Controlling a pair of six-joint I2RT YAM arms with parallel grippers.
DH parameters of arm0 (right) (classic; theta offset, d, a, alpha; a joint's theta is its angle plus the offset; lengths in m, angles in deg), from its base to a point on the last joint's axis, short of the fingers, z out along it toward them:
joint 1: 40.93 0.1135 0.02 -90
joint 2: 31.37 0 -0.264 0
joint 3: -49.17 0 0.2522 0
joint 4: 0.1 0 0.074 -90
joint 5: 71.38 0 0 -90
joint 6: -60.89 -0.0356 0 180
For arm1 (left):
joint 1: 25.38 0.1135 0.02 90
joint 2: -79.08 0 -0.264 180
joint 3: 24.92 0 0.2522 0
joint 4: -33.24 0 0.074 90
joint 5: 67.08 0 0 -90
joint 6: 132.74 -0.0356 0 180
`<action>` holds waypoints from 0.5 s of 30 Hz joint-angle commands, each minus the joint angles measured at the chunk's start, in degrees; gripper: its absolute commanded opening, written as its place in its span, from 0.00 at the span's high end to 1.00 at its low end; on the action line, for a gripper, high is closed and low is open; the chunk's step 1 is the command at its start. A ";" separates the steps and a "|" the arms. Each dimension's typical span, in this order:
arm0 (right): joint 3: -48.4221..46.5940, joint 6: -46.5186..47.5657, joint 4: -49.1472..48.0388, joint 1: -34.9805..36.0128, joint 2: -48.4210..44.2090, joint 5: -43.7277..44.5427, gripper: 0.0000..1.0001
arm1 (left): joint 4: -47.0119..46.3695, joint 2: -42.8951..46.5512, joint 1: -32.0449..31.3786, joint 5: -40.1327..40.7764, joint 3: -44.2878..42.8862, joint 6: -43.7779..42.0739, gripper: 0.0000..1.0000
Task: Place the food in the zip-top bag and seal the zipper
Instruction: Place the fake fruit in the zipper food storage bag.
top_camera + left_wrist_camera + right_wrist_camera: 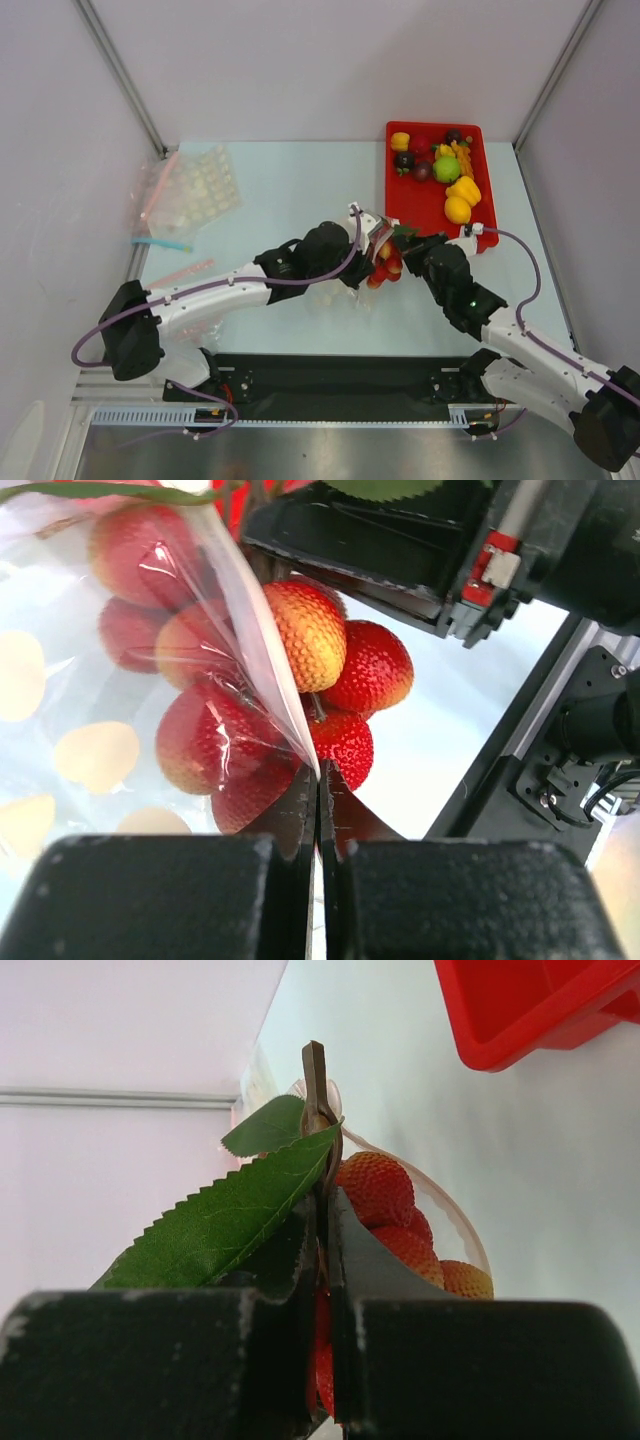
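Note:
My left gripper (366, 247) is shut on the edge of the clear zip-top bag (120, 730), whose film runs down into the jaws in the left wrist view (319, 776). My right gripper (404, 244) is shut on the brown stem (316, 1090) of a bunch of red toy berries (388, 264) with green leaves (230, 1225). It holds the bunch at the bag's mouth. In the left wrist view some berries (215, 745) show through the film and others (350, 670) lie beside its edge. The bag's rim (455, 1215) curves around the berries. The zipper strip is not clearly visible.
A red tray (428, 205) at the back right holds more food: yellow peppers (462, 192), a green piece (446, 168) and dark purple pieces (404, 160). At the left lie a white dimpled sheet (203, 183), a blue strip (160, 243) and a pink strip (183, 271).

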 commanded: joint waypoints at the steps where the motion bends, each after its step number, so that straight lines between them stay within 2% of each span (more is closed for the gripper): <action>1: -1.31 -3.00 -1.56 -0.54 -0.95 -0.53 1.00 | -1.35 1.50 -1.22 0.84 -1.53 -1.45 1.00; 4: -0.52 -2.82 -3.93 -0.45 0.18 -2.63 1.00 | -3.54 4.57 -0.87 1.46 0.84 -0.92 1.00; 9: 0.01 -0.80 -10.17 -0.89 3.61 -10.11 1.00 | -12.50 9.06 2.89 -10.72 6.63 3.03 1.00; 12: 0.27 -0.27 -11.67 -0.63 4.23 -10.64 1.00 | -16.81 10.73 5.01 -16.54 9.10 5.41 1.00; 15: 1.15 0.51 -13.60 1.03 4.76 -8.81 1.00 | -19.54 11.88 5.63 -18.84 10.42 6.20 1.00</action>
